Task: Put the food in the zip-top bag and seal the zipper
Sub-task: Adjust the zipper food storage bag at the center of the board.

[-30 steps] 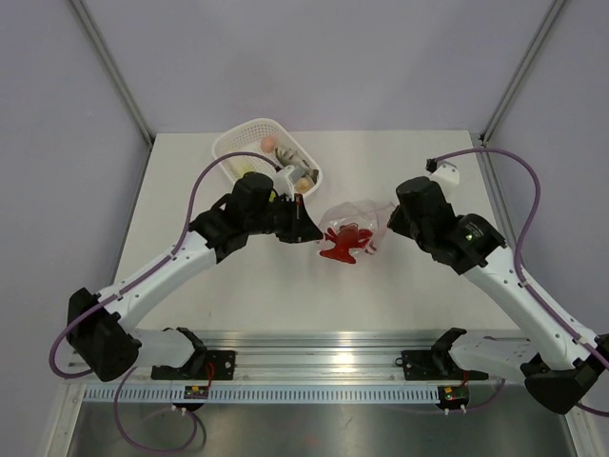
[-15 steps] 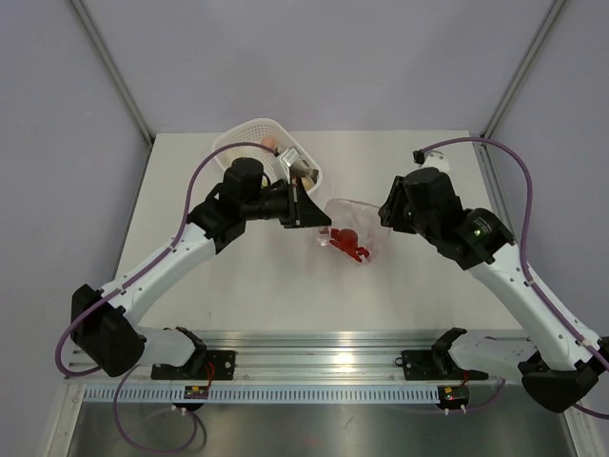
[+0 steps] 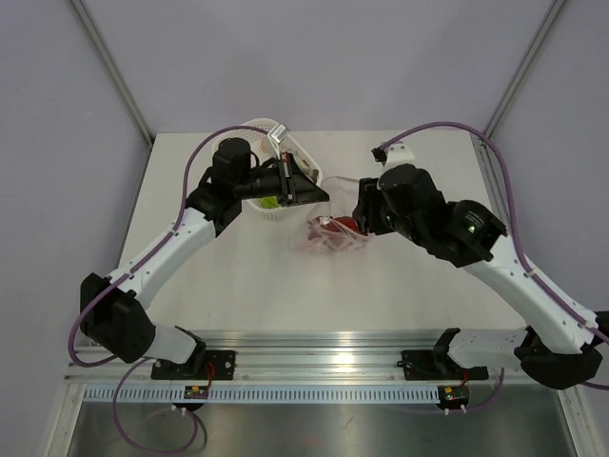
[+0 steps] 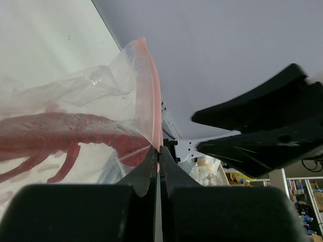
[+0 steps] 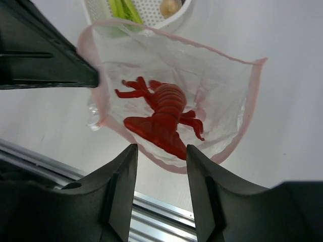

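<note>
Left pincer (image 4: 157, 149) is clamped tight on the zipper (image 4: 154, 96) at the rim of the zip-top bag (image 5: 224, 96), whose mouth gapes. Right pincer (image 5: 161, 148) hovers over that mouth, fingers apart, gripping nothing. The red lobster (image 5: 161, 113) lies inside the bag. Just beyond the bag, on the worktop (image 5: 287, 45), is the white basket (image 5: 96, 9) holding the green vegetable (image 5: 121, 7).

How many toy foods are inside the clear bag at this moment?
1: the red lobster lies inside the zip-top bag. A green vegetable and a peach piece sit in the white basket; more may be hidden there.
</note>
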